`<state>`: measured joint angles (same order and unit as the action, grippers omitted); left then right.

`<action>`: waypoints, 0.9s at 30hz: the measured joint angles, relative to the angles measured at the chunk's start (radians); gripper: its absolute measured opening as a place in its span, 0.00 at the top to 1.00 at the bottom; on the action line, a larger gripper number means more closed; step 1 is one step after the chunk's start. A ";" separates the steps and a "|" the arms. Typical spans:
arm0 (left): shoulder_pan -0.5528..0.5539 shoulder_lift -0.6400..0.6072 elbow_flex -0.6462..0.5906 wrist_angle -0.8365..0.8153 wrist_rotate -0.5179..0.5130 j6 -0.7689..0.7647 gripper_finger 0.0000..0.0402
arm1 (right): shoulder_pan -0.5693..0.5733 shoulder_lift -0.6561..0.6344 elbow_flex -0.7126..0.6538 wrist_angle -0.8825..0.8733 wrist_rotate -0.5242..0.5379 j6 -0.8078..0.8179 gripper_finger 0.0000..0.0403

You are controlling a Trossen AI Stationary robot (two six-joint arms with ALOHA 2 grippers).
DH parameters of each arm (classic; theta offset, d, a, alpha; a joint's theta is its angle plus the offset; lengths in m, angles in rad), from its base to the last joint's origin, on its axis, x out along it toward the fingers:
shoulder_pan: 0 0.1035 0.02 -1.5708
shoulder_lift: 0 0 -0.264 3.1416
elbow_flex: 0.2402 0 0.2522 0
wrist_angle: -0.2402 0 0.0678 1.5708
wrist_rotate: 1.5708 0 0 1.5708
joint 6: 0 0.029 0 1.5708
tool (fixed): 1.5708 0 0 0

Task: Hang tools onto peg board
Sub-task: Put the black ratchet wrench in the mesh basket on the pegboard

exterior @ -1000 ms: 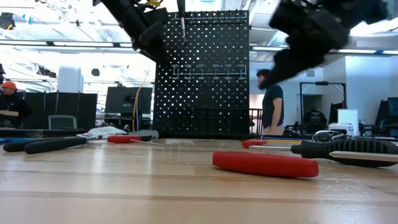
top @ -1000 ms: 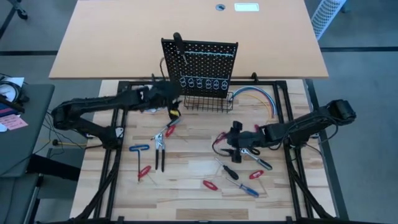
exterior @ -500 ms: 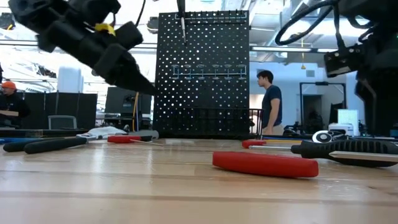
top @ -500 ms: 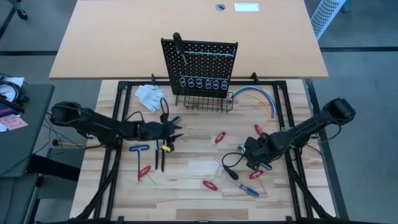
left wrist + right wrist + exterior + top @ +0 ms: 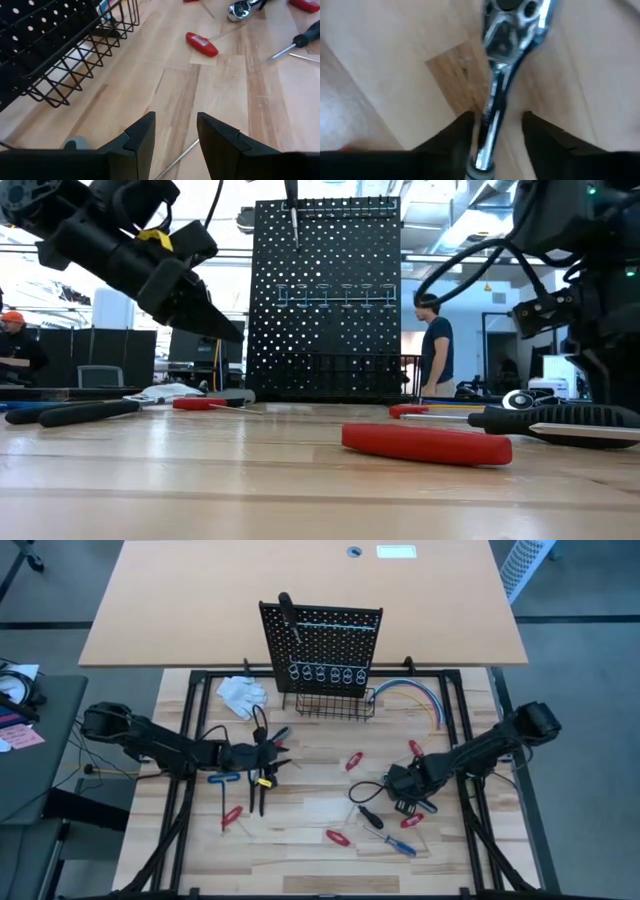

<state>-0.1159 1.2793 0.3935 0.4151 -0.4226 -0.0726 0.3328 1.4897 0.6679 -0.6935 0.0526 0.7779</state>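
Left gripper [image 5: 175, 132] low, in front of the board [image 5: 321, 645], fingers spread, nothing between; pliers [image 5: 257, 790] just beside it. Right gripper [image 5: 492, 127] down over the ratchet [image 5: 507, 60], right of the board: handle lies lengthwise between the fingers; a pinch can't be made out.

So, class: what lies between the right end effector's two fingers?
The right wrist view shows the chrome ratchet wrench handle running between the right end effector fingers, over bare wooden table.
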 joint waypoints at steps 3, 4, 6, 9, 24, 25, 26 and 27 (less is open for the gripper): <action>0.000 0.000 0.000 0.000 -0.002 0.000 0.66 | -0.007 0.020 0.002 0.007 -0.012 -0.040 0.74; 0.000 0.000 0.000 -0.001 -0.002 0.000 0.66 | -0.007 0.021 0.003 0.009 -0.013 -0.048 0.79; 0.000 0.000 0.000 -0.002 -0.002 0.000 0.66 | -0.007 0.005 0.015 0.004 -0.008 -0.083 0.89; 0.000 0.000 0.000 -0.007 -0.004 0.000 0.66 | -0.005 -0.017 0.045 -0.013 0.058 -0.120 0.93; 0.000 0.000 0.000 0.008 -0.060 -0.008 0.66 | -0.051 -0.049 0.341 0.037 0.644 -0.523 0.93; 0.001 0.000 0.000 0.007 -0.065 -0.008 0.66 | -0.069 -0.038 0.369 0.073 0.659 -0.578 0.93; 0.000 0.000 0.000 0.003 -0.068 -0.008 0.66 | -0.091 -0.021 0.397 0.104 0.670 -0.638 0.93; -0.001 0.000 0.000 -0.002 -0.068 -0.009 0.66 | -0.115 -0.001 0.430 0.116 0.672 -0.693 0.93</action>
<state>-0.1165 1.2793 0.3935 0.4130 -0.4908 -0.0817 0.2183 1.4885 1.0977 -0.5778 0.7249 0.0846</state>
